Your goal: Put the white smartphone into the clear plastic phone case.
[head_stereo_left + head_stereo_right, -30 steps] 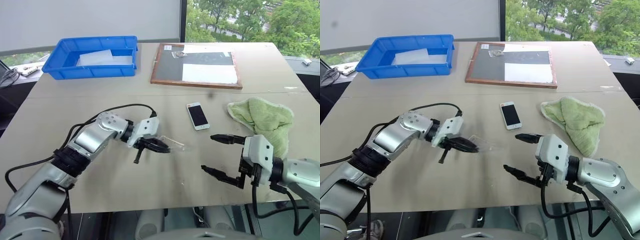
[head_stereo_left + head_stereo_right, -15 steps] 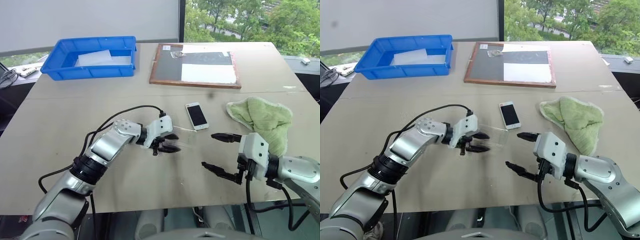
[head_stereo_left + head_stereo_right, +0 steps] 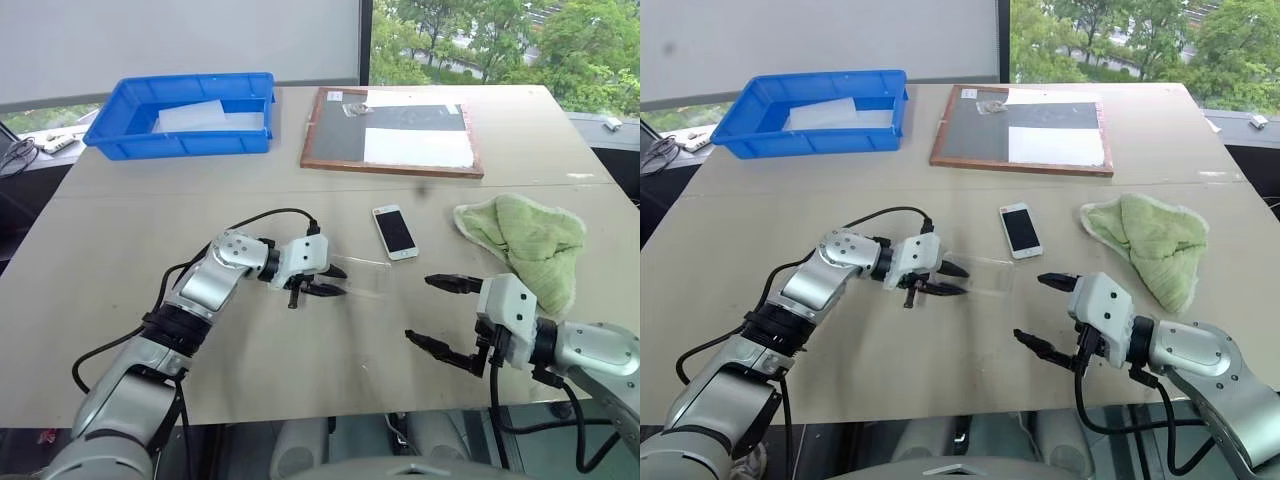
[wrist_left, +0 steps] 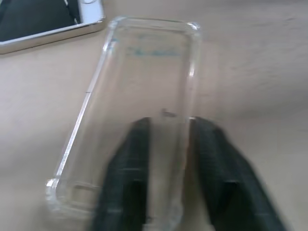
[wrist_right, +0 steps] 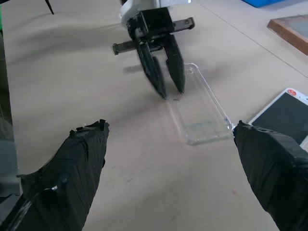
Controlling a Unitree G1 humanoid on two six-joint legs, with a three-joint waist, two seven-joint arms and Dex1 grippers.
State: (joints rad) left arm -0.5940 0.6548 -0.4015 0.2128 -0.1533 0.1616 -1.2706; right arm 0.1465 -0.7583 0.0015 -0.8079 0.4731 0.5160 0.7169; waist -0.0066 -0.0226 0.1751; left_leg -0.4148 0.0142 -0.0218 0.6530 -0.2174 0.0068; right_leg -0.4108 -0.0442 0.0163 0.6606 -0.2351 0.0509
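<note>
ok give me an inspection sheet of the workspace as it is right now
surface: beige table, two slabs joined by a seam across the middle
job's things: white phone lies screen up, untouched; clear case lies flat on the table just left of it, apart
clutter: blue bin with a white sheet inside; framed board; green cloth at the right
hands: left hand slightly open, fingertips on the near end of the case; right hand open, holds nothing
cables: black cable loops along the left arm; another hangs under the right wrist
surroundings: window with trees behind the table
</note>
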